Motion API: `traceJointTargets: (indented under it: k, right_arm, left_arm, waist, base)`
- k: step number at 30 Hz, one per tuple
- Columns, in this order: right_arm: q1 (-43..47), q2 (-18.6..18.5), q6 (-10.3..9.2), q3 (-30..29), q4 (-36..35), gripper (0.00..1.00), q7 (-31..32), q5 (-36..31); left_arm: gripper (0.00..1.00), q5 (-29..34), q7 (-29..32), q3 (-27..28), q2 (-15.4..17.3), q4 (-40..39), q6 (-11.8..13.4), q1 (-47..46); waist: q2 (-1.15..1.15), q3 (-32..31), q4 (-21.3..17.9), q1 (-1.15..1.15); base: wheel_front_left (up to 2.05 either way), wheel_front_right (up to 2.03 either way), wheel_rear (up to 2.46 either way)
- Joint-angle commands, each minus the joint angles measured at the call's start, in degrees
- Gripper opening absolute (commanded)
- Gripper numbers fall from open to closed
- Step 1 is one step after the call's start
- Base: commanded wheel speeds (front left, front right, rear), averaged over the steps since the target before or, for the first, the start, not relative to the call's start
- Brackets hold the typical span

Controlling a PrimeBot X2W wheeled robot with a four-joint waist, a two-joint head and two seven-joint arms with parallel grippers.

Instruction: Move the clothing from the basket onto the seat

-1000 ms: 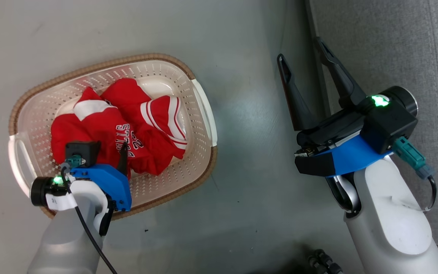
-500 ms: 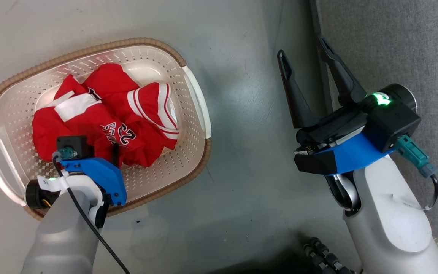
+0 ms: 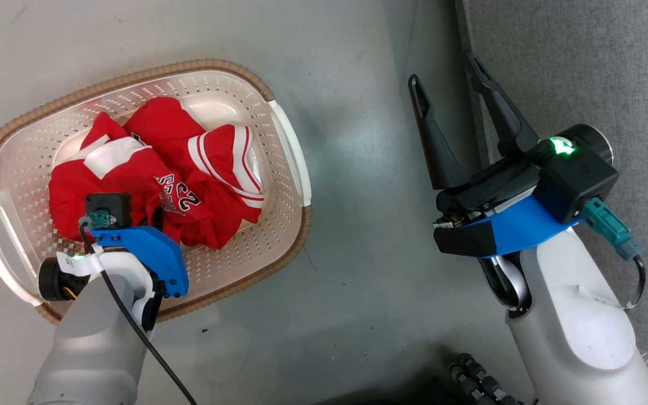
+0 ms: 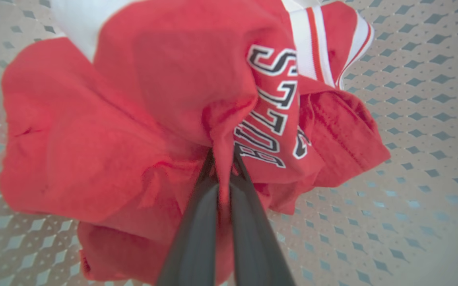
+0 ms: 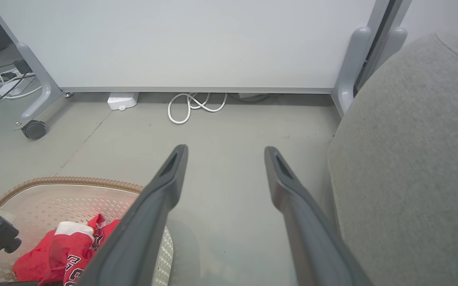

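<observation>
Clothing (image 4: 125, 119) in the left wrist view is a red, crumpled bundle with white trim, a striped hem at the top right, and black-and-white letters lying sideways. It lies in the basket (image 4: 420, 79), whose pale floor is full of small holes. The left gripper (image 4: 223, 163) has its jaws pressed together on a fold of the red cloth, just beside the letters. Their tips sink into the fold and are hidden.

In the head view the bundle sits in the middle of the oval basket, which has a brown rim and white handles and stands on the grey floor (image 3: 358, 169). White lining shows on the left of the pile, stripes on the right. The left arm's blue and black wrist covers the near part of the pile and hides the jaws. I cannot tell where one garment ends and the other starts. The right gripper (image 3: 443, 70) hangs over the floor beside the grey seat (image 3: 583, 67), jaws spread wide and empty. The seat is cut off at the right edge.

In the right wrist view the spread jaws point across the floor toward a white panel (image 5: 181, 43). The seat's rounded side is on the right. A corner of the basket and some red cloth show at the lower left, partly behind one finger.
</observation>
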Motion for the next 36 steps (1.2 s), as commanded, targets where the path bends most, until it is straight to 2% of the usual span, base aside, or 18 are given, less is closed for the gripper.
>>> traceJointTargets:
  k: [1,11,23,29,36]
  right_arm:
    - [-1.0,-0.1,0.03,0.0,0.2,1.00,-0.3,0.2]
    - [-0.6,-0.2,0.02,0.3,2.1,1.00,-0.4,0.4]
    - [3.6,-0.2,0.02,1.2,8.1,1.00,-0.5,1.7]
    - [6.9,-0.2,0.02,1.2,10.8,1.00,-0.5,2.3]
    - [11.5,-0.2,0.02,0.1,13.2,1.00,0.0,2.2]
  left_arm:
    - [0.00,-0.4,-0.3,-0.3,0.3,0.2,-0.2,-0.8]
    - [0.00,0.2,-2.2,-2.7,-0.6,0.7,-0.4,0.8]
    - [0.00,1.5,-5.3,-9.1,-2.1,-0.4,-0.4,5.8]
    - [0.00,-0.4,-6.1,-13.6,-3.3,-3.9,-0.4,8.6]
    - [0.00,-5.8,-6.8,-21.0,-3.9,-11.6,-0.4,11.2]
  waist:
    - [0.00,-0.2,0.1,0.00]
    - [0.00,-4.5,1.3,0.00]
    - [0.00,-21.1,3.8,0.00]
    - [0.00,-28.6,5.2,0.00]
    - [0.00,-37.3,6.8,0.00]
  base:
    - [0.00,0.00,0.00]
    - [0.00,0.00,0.00]
    - [0.00,0.00,0.00]
    - [0.00,0.00,0.00]
    - [0.00,0.00,0.00]
